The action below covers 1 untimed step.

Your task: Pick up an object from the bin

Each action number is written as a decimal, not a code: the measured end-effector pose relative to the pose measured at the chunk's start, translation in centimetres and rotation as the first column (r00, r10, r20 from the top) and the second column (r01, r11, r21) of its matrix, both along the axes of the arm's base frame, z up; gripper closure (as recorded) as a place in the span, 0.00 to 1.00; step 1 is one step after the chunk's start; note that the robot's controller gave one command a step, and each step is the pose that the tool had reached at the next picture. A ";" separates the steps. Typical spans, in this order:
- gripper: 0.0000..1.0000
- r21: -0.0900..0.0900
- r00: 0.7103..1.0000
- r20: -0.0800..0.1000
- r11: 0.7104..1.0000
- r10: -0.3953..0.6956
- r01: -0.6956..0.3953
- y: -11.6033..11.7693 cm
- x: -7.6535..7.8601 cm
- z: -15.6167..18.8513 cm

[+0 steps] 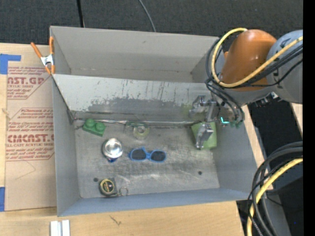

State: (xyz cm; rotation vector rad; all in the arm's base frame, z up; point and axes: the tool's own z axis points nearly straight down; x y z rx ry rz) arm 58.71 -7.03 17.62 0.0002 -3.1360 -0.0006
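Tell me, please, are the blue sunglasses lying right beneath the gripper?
No, the blue sunglasses lie mid-floor, well left of the gripper in the view, which is at a pale green block by the right wall.
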 end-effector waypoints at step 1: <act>0.00 -0.001 0.984 0.015 0.984 0.176 -0.176 3.2 -3.8 -10.1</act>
